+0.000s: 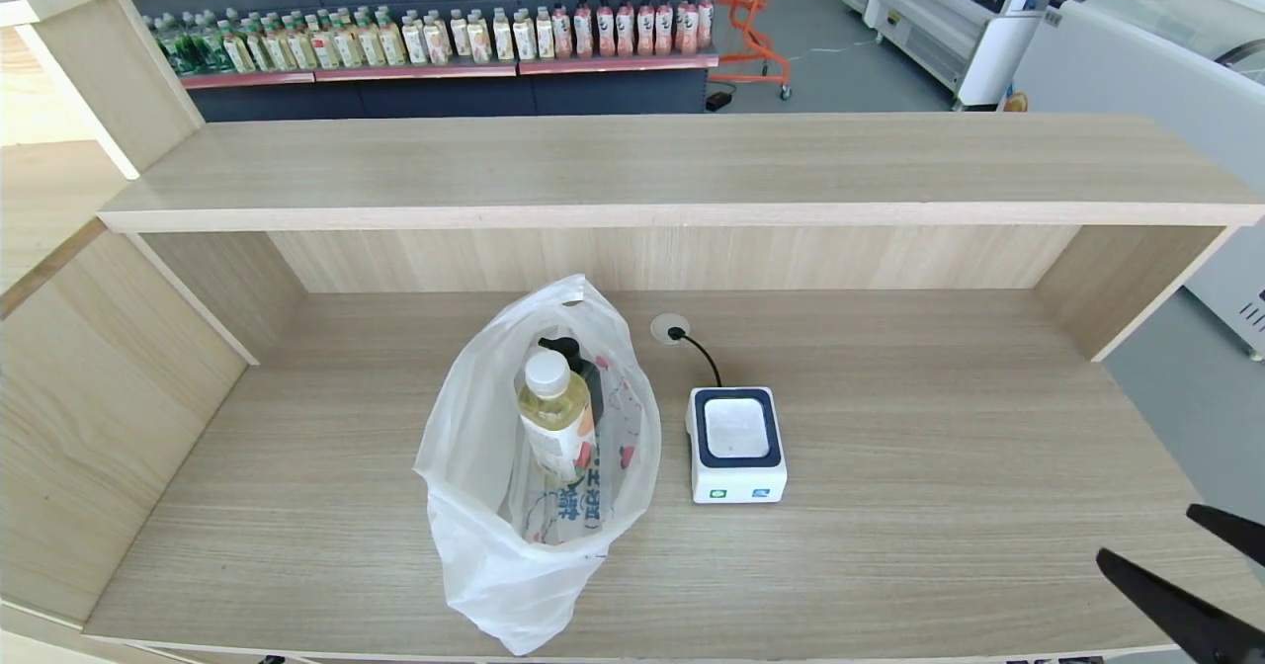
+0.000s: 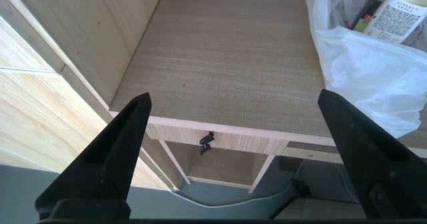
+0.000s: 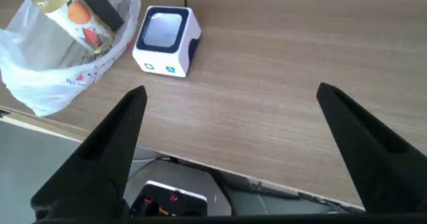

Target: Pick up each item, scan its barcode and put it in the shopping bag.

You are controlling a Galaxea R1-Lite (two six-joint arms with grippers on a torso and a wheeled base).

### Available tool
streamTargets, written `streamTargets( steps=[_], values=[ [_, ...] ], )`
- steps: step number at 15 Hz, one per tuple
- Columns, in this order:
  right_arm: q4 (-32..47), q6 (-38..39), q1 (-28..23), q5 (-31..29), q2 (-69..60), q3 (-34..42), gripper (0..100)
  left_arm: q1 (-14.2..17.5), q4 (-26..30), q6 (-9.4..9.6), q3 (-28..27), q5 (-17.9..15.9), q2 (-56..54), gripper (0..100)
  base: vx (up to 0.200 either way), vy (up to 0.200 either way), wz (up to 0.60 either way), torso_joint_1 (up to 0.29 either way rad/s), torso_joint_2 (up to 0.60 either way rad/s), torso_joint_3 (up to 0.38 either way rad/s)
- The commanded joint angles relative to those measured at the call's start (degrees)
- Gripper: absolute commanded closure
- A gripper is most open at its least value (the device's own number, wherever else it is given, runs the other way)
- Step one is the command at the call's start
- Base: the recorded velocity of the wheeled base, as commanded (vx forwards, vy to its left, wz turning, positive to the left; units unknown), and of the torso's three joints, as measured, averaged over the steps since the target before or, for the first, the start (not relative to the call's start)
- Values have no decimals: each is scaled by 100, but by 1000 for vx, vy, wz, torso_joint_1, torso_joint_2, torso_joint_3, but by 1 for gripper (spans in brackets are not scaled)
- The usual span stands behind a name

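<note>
Note for you: the shopping bag [image 1: 464,486], thin white plastic, sits open-mouthed on the tabletop [image 1: 939,466], left of centre, and its lowest fold reaches the front edge. Two items are inside it. One is a bottle [image 1: 555,417] of pale yellow drink with a white cap and a printed label, cap up. The other is a dark item [image 1: 591,387] with a black top, touching the bottle on its far side; you cannot tell from these views what it is. The scanner [image 1: 736,444], a white box with a dark-framed window facing up, stands just beside the bag on its right, near mid-tabletop and apart from the plastic. Its black cable [image 1: 704,356] runs back to a round grommet [image 1: 670,328] close to the rear wall. Your right end effector [image 1: 1146,534] hangs over the front right corner of the tabletop, well apart from the scanner, with fingers spread wide and nothing between them. Your left end effector [image 2: 233,96] hangs over the front edge near the left corner, short of the bag, also spread wide and holding nothing. A raised ledge [image 1: 672,165] runs along the back of the tabletop. Beyond it stands a store shelf [image 1: 445,69] lined with bottled drinks.
</note>
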Motion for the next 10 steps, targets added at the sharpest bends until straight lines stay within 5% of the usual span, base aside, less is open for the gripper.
streamTargets(
  steps=[1,4,5,10],
  values=[
    [2786,-184,-301,-647,-3847,569,0,1,0,-11,0,3,-1,0,0,0,0,0,0,0],
    [2663,-192,-380,-1623,-3953,569,0,1,0,-2,0,3,-1,0,0,0,0,0,0,0],
    [2839,-351,-600,-1227,-4252,569,0,1,0,-2,0,3,-1,0,0,0,0,0,0,0],
    [2891,-333,-582,-1201,-4313,569,0,1,0,-2,0,3,-1,0,0,0,0,0,0,0]
  ],
)
